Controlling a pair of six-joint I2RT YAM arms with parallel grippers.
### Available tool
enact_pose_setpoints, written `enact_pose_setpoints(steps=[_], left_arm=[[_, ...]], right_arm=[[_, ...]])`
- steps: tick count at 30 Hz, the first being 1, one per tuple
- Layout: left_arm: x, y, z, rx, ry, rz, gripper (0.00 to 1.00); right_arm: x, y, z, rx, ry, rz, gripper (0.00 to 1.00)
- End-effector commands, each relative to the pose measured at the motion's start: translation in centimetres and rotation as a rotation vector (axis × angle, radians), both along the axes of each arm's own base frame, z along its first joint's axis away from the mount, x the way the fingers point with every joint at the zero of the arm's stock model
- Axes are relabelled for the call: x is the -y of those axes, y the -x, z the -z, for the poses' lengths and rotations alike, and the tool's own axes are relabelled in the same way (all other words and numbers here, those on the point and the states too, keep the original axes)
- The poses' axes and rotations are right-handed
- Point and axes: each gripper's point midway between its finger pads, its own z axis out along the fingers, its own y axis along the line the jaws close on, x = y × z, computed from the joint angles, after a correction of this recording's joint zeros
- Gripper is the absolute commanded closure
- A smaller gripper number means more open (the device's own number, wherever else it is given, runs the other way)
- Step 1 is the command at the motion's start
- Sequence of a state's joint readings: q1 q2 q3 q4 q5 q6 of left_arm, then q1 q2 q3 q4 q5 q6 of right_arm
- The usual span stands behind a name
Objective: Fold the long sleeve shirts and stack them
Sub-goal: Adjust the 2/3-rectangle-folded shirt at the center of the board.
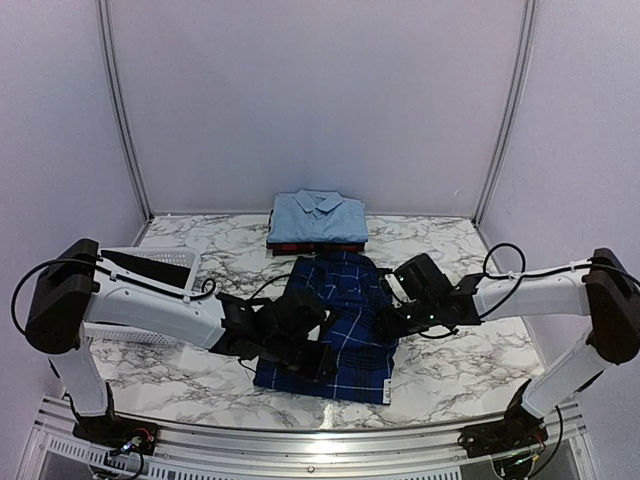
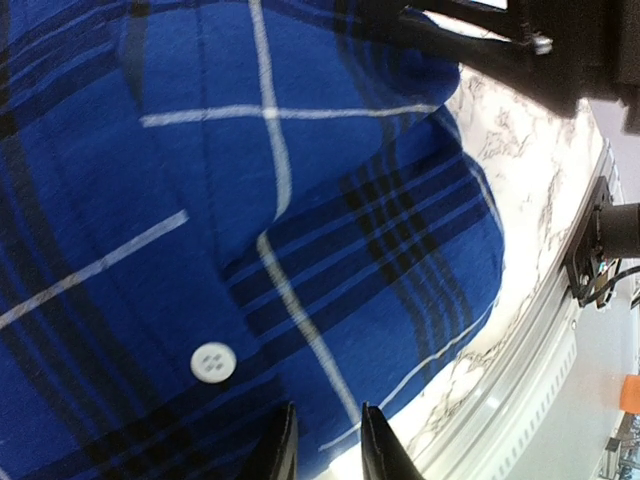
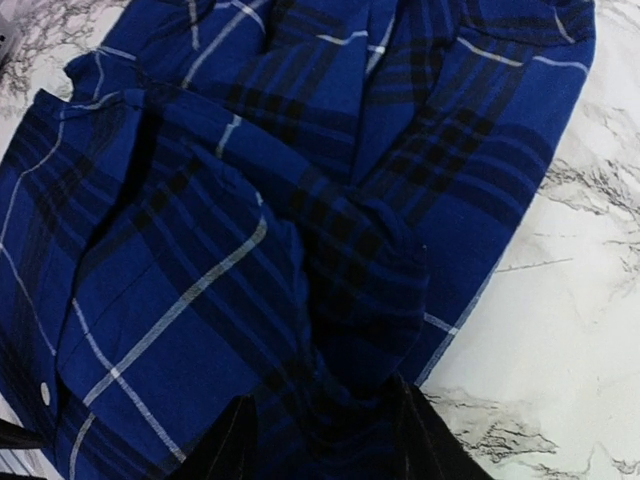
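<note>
A navy blue plaid shirt [image 1: 340, 310] lies partly folded in the middle of the table. My left gripper [image 1: 312, 352] sits on its near left part. In the left wrist view the fingers [image 2: 283, 448] stand close together with the shirt's [image 2: 300, 200] hem cloth between them, beside a white button [image 2: 212, 362]. My right gripper [image 1: 388, 320] is at the shirt's right edge. Its fingers [image 3: 228, 450] are closing on a bunched dark fold of the shirt [image 3: 370, 300]. At the back, a folded light blue shirt [image 1: 318, 215] rests on a red-and-black plaid shirt [image 1: 315, 246].
A white slotted basket [image 1: 150, 262] stands at the left, behind my left arm. Bare marble table [image 1: 460, 365] shows to the right of the shirt. A metal rail [image 1: 300, 440] runs along the near edge, and white walls close in the back and sides.
</note>
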State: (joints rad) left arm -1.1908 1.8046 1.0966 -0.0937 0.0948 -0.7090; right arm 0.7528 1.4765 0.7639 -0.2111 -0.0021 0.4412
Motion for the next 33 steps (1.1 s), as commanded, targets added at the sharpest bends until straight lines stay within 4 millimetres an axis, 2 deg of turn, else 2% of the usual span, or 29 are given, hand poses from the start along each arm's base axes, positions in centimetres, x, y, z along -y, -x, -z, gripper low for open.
enact_pose_setpoints(steps=[1,6,11,17,20,23,27,30,33], left_arm=[[2.0,-0.2,0.0,0.020,0.016,-0.009,0.76],[2.9,0.0,1.4,0.016,-0.009,0.006,0.76],[3.4,0.4,2.9,0.004,-0.037,0.020,0.76],[3.5,0.8,3.8,-0.004,-0.054,0.028,0.76],[3.6,0.6,3.4,0.005,-0.048,0.025,0.76],[3.7,0.5,2.4,0.016,-0.036,0.024,0.76],[2.7,-0.2,-1.1,0.055,-0.001,-0.025,0.75],[-0.1,-1.6,-3.4,0.099,0.014,-0.127,0.74],[-3.9,-2.4,-4.8,0.103,0.014,-0.228,0.73]], right_arm=[[1.0,-1.8,-0.5,0.039,0.083,0.102,0.61],[1.1,-3.4,-1.5,0.082,0.121,0.143,0.76],[0.2,-4.9,-2.3,0.114,0.133,0.142,0.90],[0.0,-6.0,-1.0,0.118,0.190,0.147,0.93],[-0.2,-5.8,-1.4,0.110,0.188,0.144,0.91],[-0.3,-4.9,-3.2,0.117,0.142,0.146,0.78],[-0.8,-2.3,-5.9,0.139,0.085,0.144,0.65],[-1.7,0.1,-6.8,0.144,0.035,0.132,0.65],[-2.9,2.7,-6.0,0.104,-0.018,0.092,0.66]])
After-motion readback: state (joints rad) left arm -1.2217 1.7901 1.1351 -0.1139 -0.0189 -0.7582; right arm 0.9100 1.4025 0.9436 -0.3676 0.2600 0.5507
